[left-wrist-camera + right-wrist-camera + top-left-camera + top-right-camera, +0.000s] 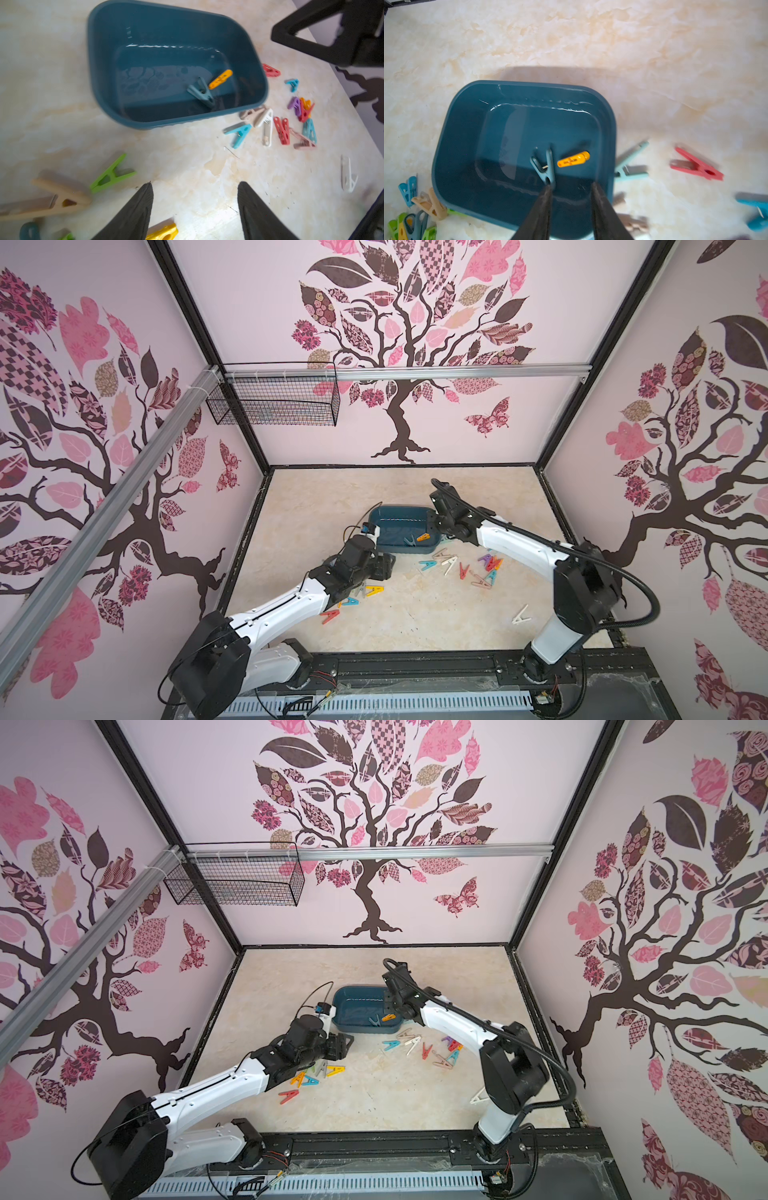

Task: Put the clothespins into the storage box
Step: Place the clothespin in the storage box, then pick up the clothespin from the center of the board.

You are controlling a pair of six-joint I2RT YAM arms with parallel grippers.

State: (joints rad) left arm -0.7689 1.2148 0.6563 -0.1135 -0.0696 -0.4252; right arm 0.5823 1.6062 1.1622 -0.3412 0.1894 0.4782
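The dark teal storage box [392, 526] [357, 1006] sits mid-table. On its floor lie an orange clothespin [423, 537] [573, 159] and a grey-blue one [410, 541] [544, 166]. My right gripper [572, 185] [435, 530] hangs over the box's right end, only partly open, nothing between its fingers. My left gripper [195, 184] [384, 566] is low over bare table in front of the box's left end, open and empty. Several clothespins [465, 566] [291, 124] lie to the right of the box. More clothespins [361, 593] lie by my left arm, with a yellow one [164, 231] next to a left finger.
A white peg [520, 616] lies alone near the right arm's base. A red peg [330, 616] lies beside the left forearm. A black wire-mesh basket [274, 402] hangs from the rail on the back wall. Patterned walls close in the table on three sides.
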